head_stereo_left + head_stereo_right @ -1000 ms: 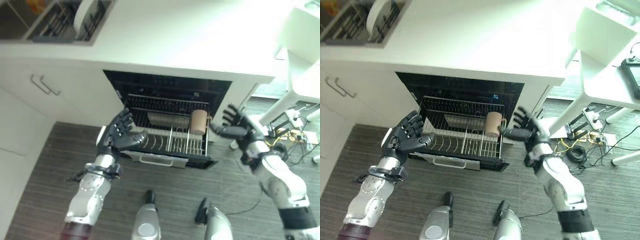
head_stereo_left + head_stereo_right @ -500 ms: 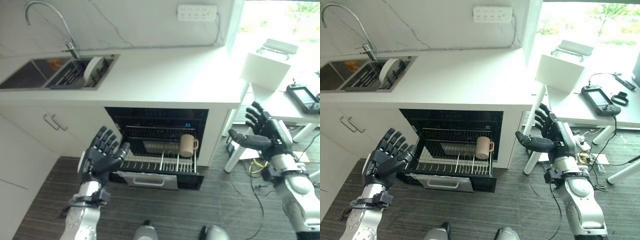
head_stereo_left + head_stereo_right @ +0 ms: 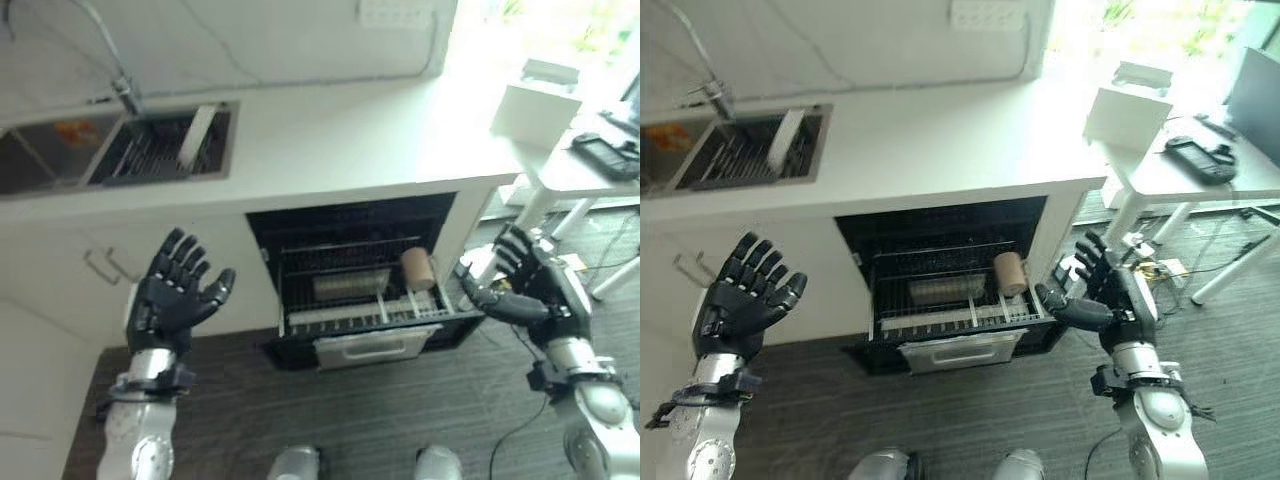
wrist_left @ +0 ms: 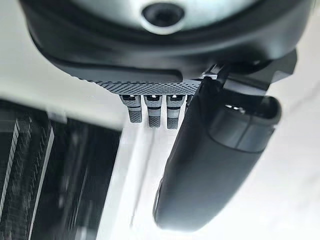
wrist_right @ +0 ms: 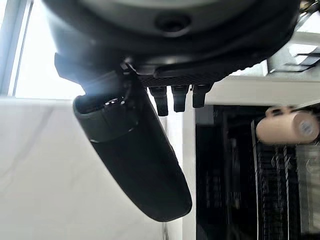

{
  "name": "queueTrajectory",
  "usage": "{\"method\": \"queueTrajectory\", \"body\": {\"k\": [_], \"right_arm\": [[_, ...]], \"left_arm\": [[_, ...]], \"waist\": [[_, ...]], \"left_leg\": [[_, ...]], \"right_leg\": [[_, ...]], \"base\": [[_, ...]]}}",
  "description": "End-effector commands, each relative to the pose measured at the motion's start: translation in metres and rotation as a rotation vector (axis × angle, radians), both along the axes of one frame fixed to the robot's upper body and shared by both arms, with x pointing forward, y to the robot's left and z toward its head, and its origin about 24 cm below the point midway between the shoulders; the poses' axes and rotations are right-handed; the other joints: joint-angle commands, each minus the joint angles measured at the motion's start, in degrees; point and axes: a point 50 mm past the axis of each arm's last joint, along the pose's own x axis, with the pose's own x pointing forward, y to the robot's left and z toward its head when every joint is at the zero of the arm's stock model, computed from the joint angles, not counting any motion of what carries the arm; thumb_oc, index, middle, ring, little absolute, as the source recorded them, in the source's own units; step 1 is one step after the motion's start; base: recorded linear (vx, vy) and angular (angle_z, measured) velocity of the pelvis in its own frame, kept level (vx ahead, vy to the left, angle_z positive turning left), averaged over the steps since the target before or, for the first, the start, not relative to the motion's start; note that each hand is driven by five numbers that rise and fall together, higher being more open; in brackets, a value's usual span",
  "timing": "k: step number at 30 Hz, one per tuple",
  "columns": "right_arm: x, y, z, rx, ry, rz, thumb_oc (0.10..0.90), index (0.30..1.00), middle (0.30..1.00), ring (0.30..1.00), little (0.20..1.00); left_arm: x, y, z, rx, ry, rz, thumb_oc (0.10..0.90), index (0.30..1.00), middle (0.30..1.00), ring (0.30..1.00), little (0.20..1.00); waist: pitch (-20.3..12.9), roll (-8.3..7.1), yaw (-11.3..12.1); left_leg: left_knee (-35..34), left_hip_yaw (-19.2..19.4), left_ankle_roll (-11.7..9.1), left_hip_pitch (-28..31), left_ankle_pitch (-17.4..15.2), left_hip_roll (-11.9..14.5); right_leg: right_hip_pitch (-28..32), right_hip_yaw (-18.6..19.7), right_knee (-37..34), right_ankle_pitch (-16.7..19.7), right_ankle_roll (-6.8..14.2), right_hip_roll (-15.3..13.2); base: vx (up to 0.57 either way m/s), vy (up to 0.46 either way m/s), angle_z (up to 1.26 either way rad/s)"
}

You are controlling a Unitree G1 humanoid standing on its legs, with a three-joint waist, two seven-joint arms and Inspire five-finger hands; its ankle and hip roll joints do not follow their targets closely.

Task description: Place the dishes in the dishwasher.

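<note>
Left eye view: left hand [image 3: 172, 298] and right hand [image 3: 528, 290] both spread wide, empty, either side of dishwasher rack [image 3: 360, 300]

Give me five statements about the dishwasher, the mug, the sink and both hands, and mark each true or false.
1. The dishwasher stands open with its rack pulled out. True.
2. A tan mug sits in the rack. True.
3. The right hand grips the mug. False: it is open and empty, right of the rack.
4. The left hand holds a plate. False: it is open and empty.
5. The white plate lies on the floor. False: it stands in the sink.
</note>
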Motion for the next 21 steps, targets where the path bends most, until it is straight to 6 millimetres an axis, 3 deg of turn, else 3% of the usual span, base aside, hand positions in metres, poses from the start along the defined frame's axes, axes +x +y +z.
{"method": "queueTrajectory", "body": {"k": [1, 3, 4, 6, 10, 15, 16, 17, 18, 19, 21], "right_arm": [[0.009, -0.001, 0.056, -0.027, -0.338, -0.006, 0.800, 0.900, 0.900, 0.900, 0.900], [0.007, -0.005, 0.058, -0.017, -0.351, -0.020, 0.800, 0.900, 0.900, 0.900, 0.900], [0.007, -0.004, 0.059, -0.016, -0.362, -0.020, 0.800, 0.900, 0.900, 0.900, 0.900], [0.008, -0.005, 0.058, -0.028, -0.355, -0.025, 0.800, 0.900, 0.900, 0.900, 0.900], [0.006, -0.006, 0.059, -0.001, -0.368, -0.035, 0.800, 0.900, 0.900, 0.900, 0.900], [0.008, -0.004, 0.053, 0.014, -0.341, -0.035, 0.800, 0.900, 0.900, 0.900, 0.900], [0.008, -0.004, 0.053, 0.010, -0.343, -0.033, 0.800, 0.900, 0.900, 0.900, 0.900], [0.008, -0.002, 0.053, 0.000, -0.349, -0.032, 0.800, 0.900, 0.900, 0.900, 0.900], [0.008, -0.002, 0.054, -0.005, -0.351, -0.036, 0.800, 0.900, 0.900, 0.900, 0.900], [0.009, -0.002, 0.056, -0.023, -0.358, -0.053, 0.800, 0.900, 0.900, 0.900, 0.900], [0.013, -0.004, 0.059, -0.034, -0.365, -0.065, 0.800, 0.900, 0.900, 0.900, 0.900]], "left_arm": [[0.008, -0.010, 0.060, 0.131, -0.275, -0.105, 0.800, 0.900, 0.900, 0.900, 0.900], [0.009, -0.018, 0.063, 0.127, -0.295, -0.128, 0.800, 0.900, 0.900, 0.900, 0.900], [0.010, -0.021, 0.065, 0.135, -0.303, -0.137, 0.800, 0.900, 0.900, 0.900, 0.900], [0.013, -0.024, 0.067, 0.147, -0.313, -0.137, 0.800, 0.900, 0.900, 0.900, 0.900], [0.013, -0.026, 0.068, 0.141, -0.320, -0.157, 0.800, 0.900, 0.900, 0.900, 0.900], [0.011, -0.021, 0.065, 0.080, -0.320, -0.159, 0.800, 0.900, 0.900, 0.900, 0.900], [0.009, -0.020, 0.065, 0.065, -0.327, -0.163, 0.800, 0.900, 0.900, 0.900, 0.900], [0.009, -0.023, 0.065, 0.067, -0.340, -0.174, 0.800, 0.900, 0.900, 0.900, 0.900], [0.009, -0.024, 0.066, 0.066, -0.343, -0.179, 0.800, 0.900, 0.900, 0.900, 0.900], [0.010, -0.028, 0.067, 0.070, -0.353, -0.201, 0.800, 0.900, 0.900, 0.900, 0.900], [0.013, -0.032, 0.069, 0.067, -0.357, -0.225, 0.800, 0.900, 0.900, 0.900, 0.900]], "waist": [[-5.3, -3.39, -0.5], [-5.8, -4.67, -0.6], [-6.0, -4.79, -0.7], [-6.7, -4.34, -0.7], [-7.3, -4.21, -0.9], [-7.7, -4.00, -0.8], [-7.5, -4.35, -0.6], [-6.7, -5.09, -0.2], [-6.5, -5.30, -0.2], [-5.6, -5.71, -0.1], [-5.2, -5.96, -0.8]], "left_leg": [[1.8, -5.7, -3.3, 4.8, -7.3, -0.3], [1.8, -6.5, -3.3, 4.2, -7.1, -2.9], [1.8, -6.4, -3.3, 4.0, -7.1, -3.4], [1.8, -6.6, -4.1, 3.5, -6.7, -2.9], [1.8, -6.0, -4.9, 2.6, -6.2, -2.0], [1.8, -5.1, -5.2, 3.8, -5.5, -2.9], [1.8, -4.4, -5.5, 4.5, -4.8, -3.5], [1.8, -2.3, -6.7, 4.6, -0.2, -4.0], [1.8, -1.4, -7.1, 4.5, 1.2, -3.9], [5.4, 1.1, -8.5, 2.1, 4.1, -2.6], [6.7, 4.3, -9.2, 0.6, 4.6, 1.5]], "right_leg": [[6.0, 1.5, -12.7, 7.2, -0.3, 3.8], [5.6, 3.1, -12.7, 3.3, -2.1, 7.0], [5.2, 3.3, -12.7, 2.6, -2.3, 7.2], [5.1, 3.6, -12.7, -0.1, -3.2, 7.6], [4.3, 3.5, -12.7, -0.4, -3.1, 7.5], [4.3, 3.6, -12.7, -1.5, -3.8, 7.2], [4.6, 3.6, -12.7, -2.0, -4.1, 6.7], [5.4, 3.0, -12.7, -2.6, -4.9, 5.7], [5.6, 2.8, -12.7, -2.6, -5.0, 5.3], [6.2, 1.7, -12.7, -2.5, -5.3, 4.3], [6.3, 0.3, -12.7, -2.2, -5.2, 2.9]], "base": [[0.01, 0.039, 0.52], [0.01, 0.009, 0.37], [0.01, -0.017, 0.17], [0.02, -0.080, 0.04], [0.04, -0.089, 0.01], [0.08, -0.090, 0.07], [0.08, -0.125, -0.03], [0.05, -0.100, -0.07], [-0.01, -0.084, -0.01], [-0.07, -0.018, 0.09], [-0.05, 0.069, 0.66]]}}
